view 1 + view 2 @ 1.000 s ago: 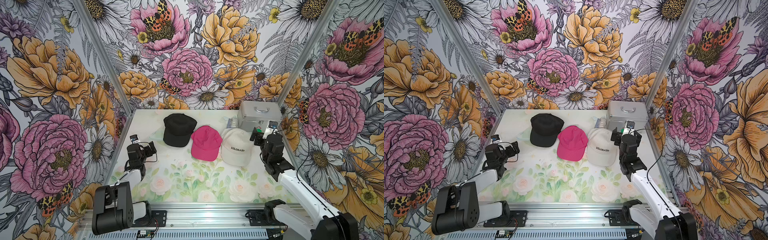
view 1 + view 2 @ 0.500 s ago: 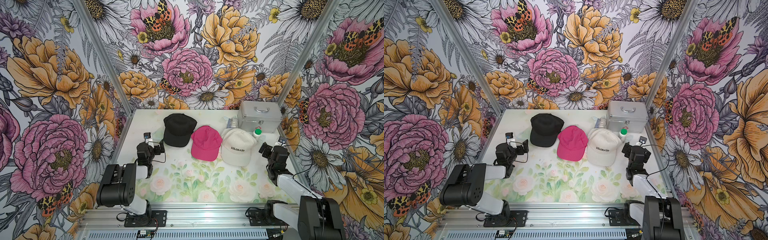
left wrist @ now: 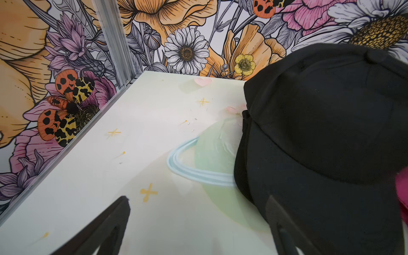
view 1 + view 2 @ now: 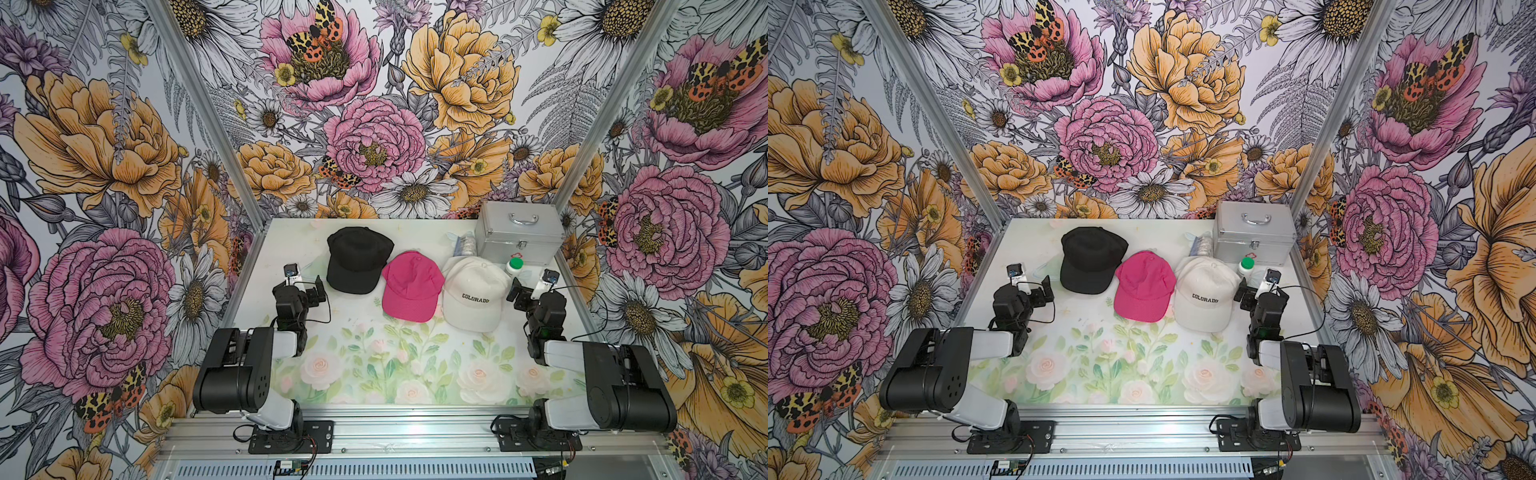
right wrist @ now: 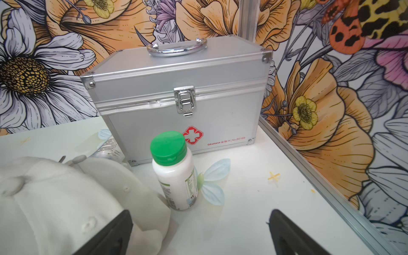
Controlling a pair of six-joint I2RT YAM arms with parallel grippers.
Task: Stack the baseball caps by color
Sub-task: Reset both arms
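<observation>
Both arms fold low at the surface (image 4: 374, 386) edges, left end effector (image 4: 316, 291) open beside the black cap (image 4: 358, 259), right end effector (image 4: 515, 291) open beside the white cap (image 4: 473, 293).

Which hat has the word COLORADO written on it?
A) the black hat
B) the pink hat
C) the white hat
C: the white hat has COLORADO in black letters across its front, just above the brim, readable in both top views.
</observation>
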